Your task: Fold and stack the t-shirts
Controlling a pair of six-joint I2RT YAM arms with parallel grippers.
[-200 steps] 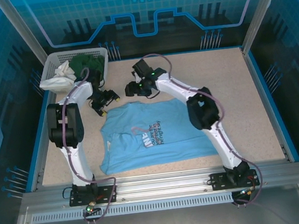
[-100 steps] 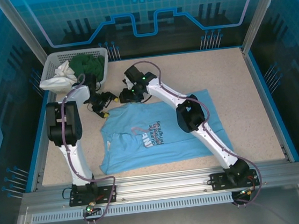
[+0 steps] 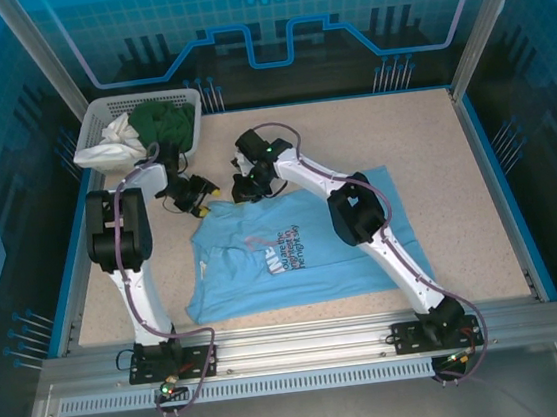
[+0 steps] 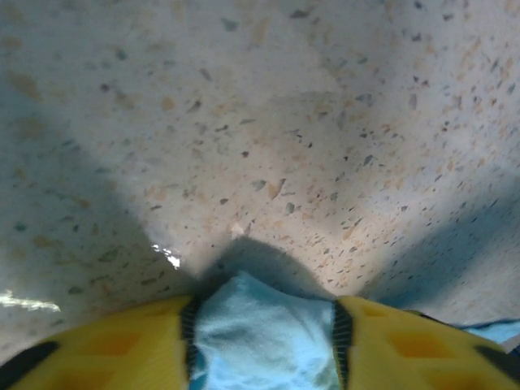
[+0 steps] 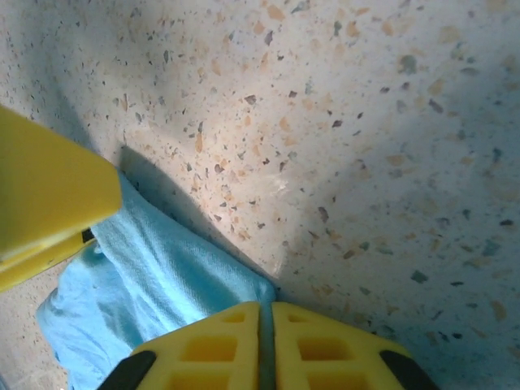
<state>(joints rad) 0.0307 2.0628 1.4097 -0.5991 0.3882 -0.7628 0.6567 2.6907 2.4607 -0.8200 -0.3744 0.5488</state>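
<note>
light blue t-shirt [image 3: 294, 257] is flat on the counter [image 3: 433, 151]; left gripper [image 4: 264, 325] is half open around its far edge; right gripper [image 5: 266, 341] is clamped tight alongside, maybe on nothing, so a lift could drag it lopsided.

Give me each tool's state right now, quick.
Left tool: half open around the blue shirt, closing.
Right tool: closed at the shirt's edge; whether it grips cloth cannot be told.
</note>
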